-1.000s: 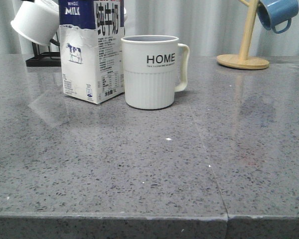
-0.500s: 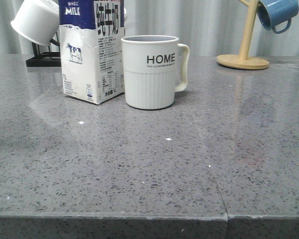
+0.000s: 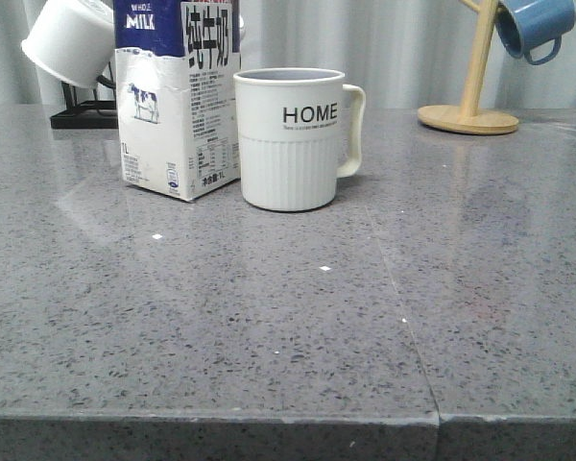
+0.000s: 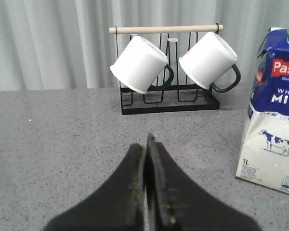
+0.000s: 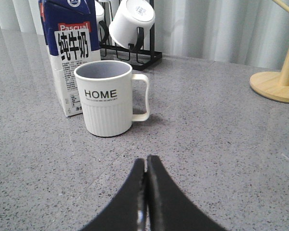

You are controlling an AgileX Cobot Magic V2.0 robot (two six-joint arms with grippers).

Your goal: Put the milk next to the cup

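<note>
The milk (image 3: 178, 96), a tall white carton with a dark blue top and a cow picture, stands upright on the grey table, touching or nearly touching the left side of the cup (image 3: 290, 137). The cup is an off-white "HOME" mug with a ribbed lower half and its handle to the right. Neither gripper shows in the front view. My left gripper (image 4: 147, 142) is shut and empty, well short of the milk (image 4: 272, 110). My right gripper (image 5: 146, 161) is shut and empty, in front of the cup (image 5: 106, 98) and the milk (image 5: 70, 57).
A black rack (image 4: 168, 103) holds two white black-handled mugs (image 4: 139, 63) behind the milk at the back left. A wooden mug tree (image 3: 470, 106) with a blue mug (image 3: 533, 27) stands at the back right. The table's front edge (image 3: 288, 419) is near the camera.
The milk and the cup have not moved. My left gripper has shut and moved sideways.
</note>
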